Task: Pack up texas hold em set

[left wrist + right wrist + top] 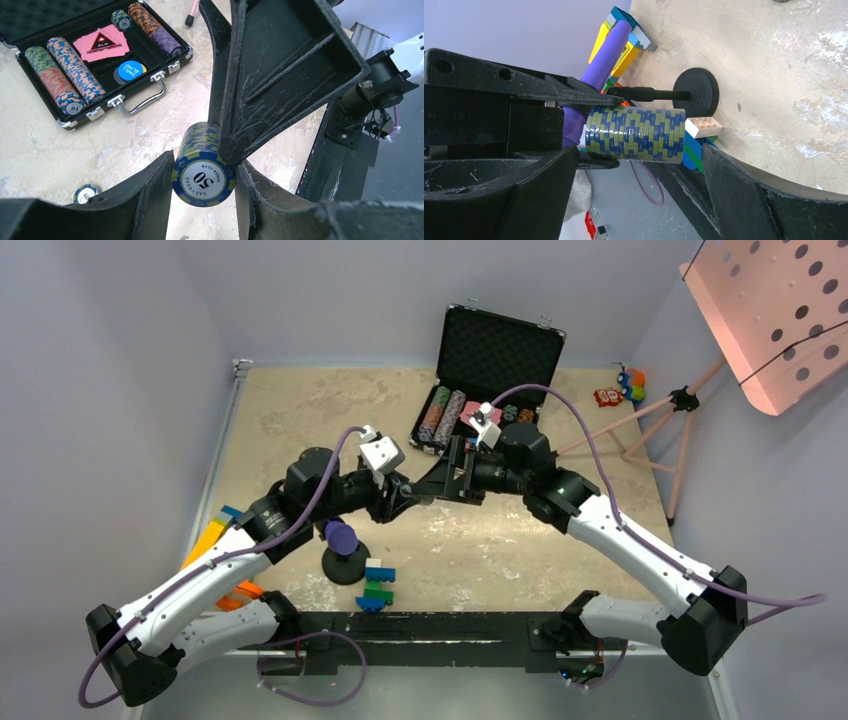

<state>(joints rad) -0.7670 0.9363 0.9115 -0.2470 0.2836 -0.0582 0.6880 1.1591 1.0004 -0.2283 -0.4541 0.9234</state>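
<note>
The stack of blue-and-olive 50 poker chips (pixel 203 167) is hanging above the surface (pixel 50 150), clamped in my left end effector (pixel 202 187), while my right end effector (pixel 636 165) is gaping wide around its ends.

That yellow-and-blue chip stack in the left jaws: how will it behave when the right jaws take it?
The chip stack looks like one bound roll, most likely in clear wrap, so it should not shed chips if jolted. Being round, it would likely roll if it fell. Squeezed end to end, it should stay rigid.
</note>
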